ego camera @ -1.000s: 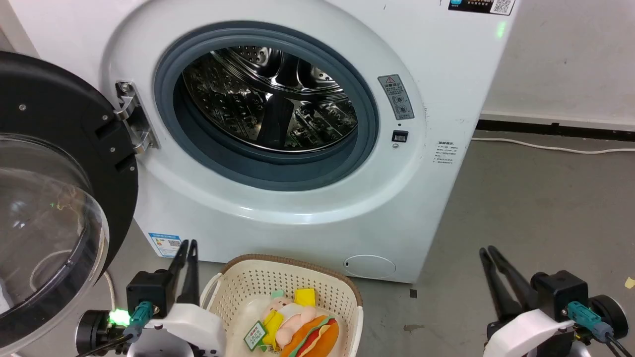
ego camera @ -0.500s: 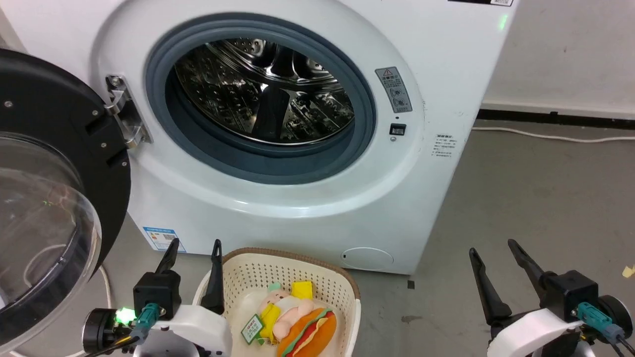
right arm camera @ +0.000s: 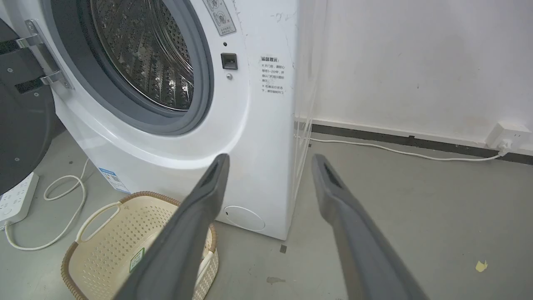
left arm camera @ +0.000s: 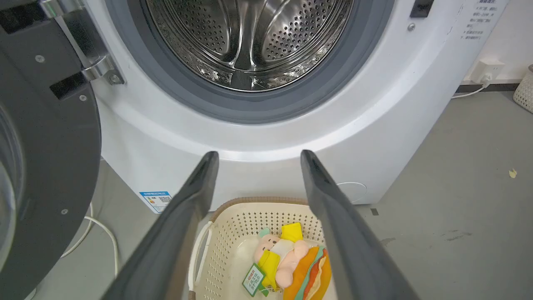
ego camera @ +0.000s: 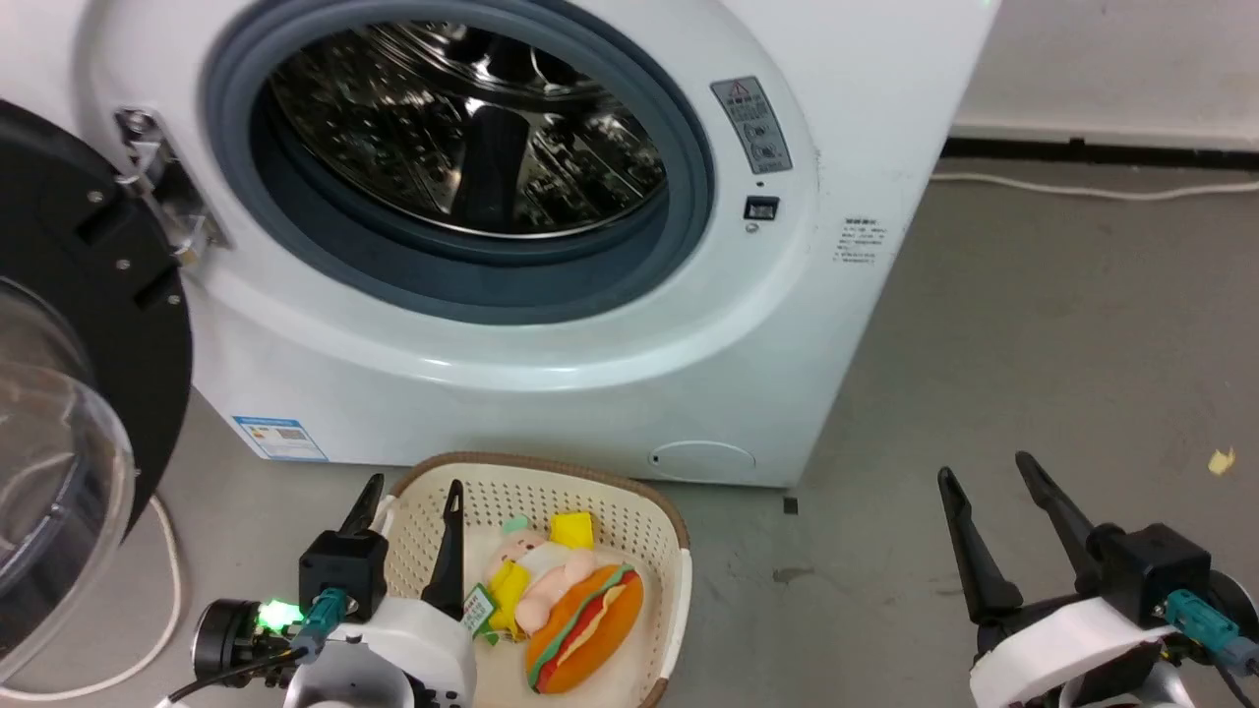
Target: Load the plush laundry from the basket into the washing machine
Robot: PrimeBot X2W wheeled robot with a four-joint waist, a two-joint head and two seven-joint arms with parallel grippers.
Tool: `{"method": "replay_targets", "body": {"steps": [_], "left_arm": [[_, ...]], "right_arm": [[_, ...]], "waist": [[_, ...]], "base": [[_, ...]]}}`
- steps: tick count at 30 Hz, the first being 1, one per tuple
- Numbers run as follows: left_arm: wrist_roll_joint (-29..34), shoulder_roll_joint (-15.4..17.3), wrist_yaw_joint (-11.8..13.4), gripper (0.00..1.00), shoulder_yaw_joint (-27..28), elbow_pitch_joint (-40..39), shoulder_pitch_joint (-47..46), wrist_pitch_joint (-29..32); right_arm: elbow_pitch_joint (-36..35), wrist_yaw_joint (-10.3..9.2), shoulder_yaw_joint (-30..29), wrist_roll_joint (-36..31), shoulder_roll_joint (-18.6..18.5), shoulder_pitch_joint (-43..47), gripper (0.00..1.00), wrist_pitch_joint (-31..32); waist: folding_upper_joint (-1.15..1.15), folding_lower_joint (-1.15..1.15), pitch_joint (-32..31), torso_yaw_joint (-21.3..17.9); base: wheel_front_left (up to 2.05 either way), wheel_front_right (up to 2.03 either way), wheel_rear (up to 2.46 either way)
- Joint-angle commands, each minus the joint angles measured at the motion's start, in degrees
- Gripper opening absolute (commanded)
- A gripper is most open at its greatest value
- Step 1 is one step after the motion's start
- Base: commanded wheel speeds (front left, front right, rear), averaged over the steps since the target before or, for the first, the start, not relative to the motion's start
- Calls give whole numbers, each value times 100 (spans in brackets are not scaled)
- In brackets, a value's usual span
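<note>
Your left gripper (ego camera: 414, 485), jaws spread, hovers at the left rim of the basket (ego camera: 536, 460). The pink figure (ego camera: 539, 582) and burger plush (ego camera: 587, 629) lie inside, just right of it, the burger plush stretched near-left to far-right. Your right gripper (ego camera: 986, 465), also spread, sits well apart.

The head view looks forward and down from above at the washer (ego camera: 551, 374) front, with the basket (ego camera: 536, 460) on the floor (ego camera: 1033, 344) near it. The left wrist view sits low and close, facing straight into the drum (left arm camera: 250, 41) along the left end effector (left arm camera: 259, 153). The right wrist view stands farther right, angled left along the right end effector (right arm camera: 271, 156) at the washer's right corner and the wall (right arm camera: 416, 62). All three share drum, door (ego camera: 98, 295) and basket
</note>
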Motion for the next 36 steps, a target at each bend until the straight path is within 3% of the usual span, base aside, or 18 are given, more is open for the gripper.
{"method": "replay_targets", "body": {"steps": [1, 20, 36], "left_arm": [[-21, 62, -42, 100, -51, 154, -152, -52], [-192, 559, -238, 100, -294, 1646, -786, 119], [-236, 882, -297, 100, -580, 2692, -1457, 516]], "right_arm": [[-43, -1, -9, 84, 0, -122, 100, -71], [-149, -2, 208, 762, -1, -365, 100, -298], [-292, -3, 149, 1268, -1, -417, 100, -477]], "waist": [[0, 0, 139, -99], [0, 0, 1081, -844], [0, 0, 1820, -1180]], "base": [[0, 0, 0], [0, 0, 0], [0, 0, 0]]}}
